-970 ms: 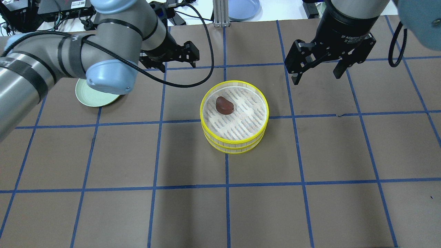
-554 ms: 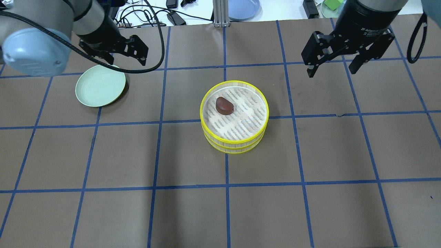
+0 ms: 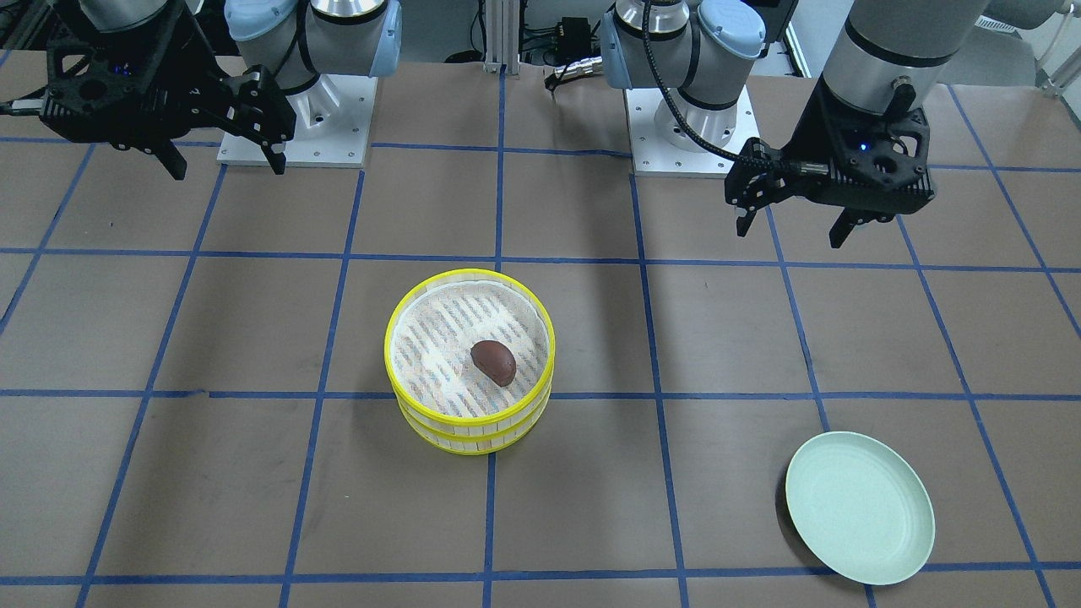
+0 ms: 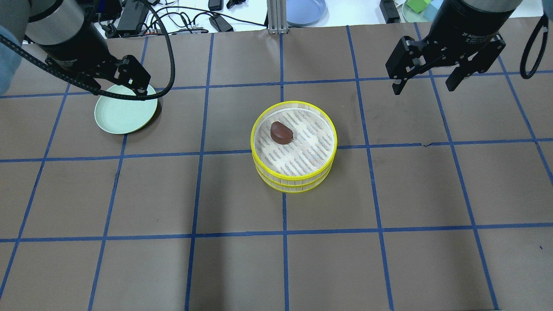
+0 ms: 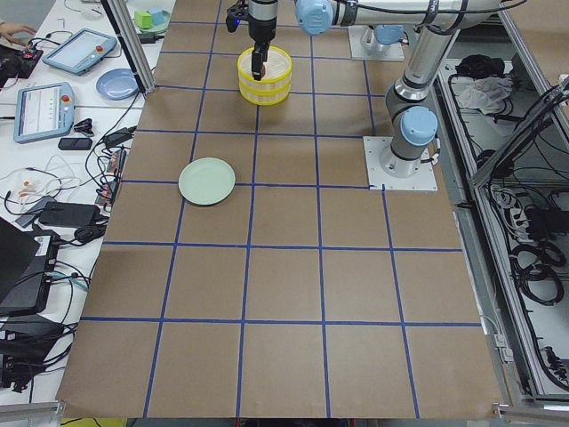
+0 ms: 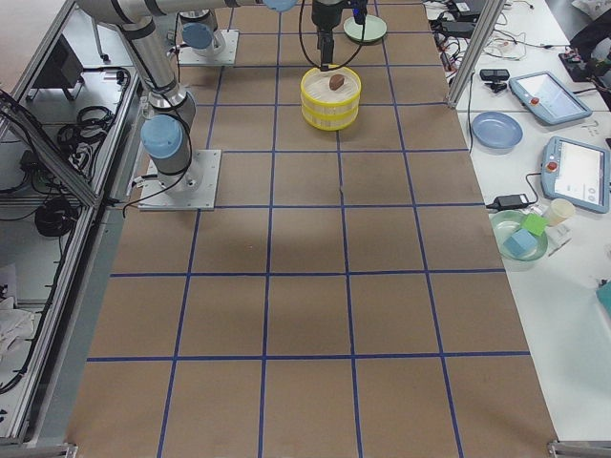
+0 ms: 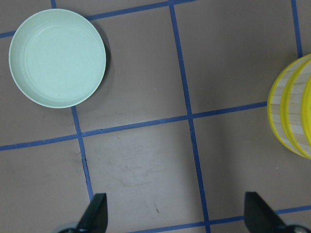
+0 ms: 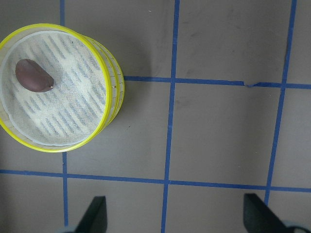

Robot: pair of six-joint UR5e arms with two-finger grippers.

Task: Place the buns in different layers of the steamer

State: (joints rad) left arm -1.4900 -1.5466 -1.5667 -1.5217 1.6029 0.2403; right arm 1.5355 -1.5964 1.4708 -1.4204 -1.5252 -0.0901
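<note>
Currently the left hand [image 3: 790,234] and right hand [image 3: 228,169] hang spread wide, empty, well apart from the steamer [image 3: 431,338].

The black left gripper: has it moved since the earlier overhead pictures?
Yes. The left gripper went leftward, away from the yellow-rimmed round steamer, to high above the table between it and the pale-green plate.
</note>
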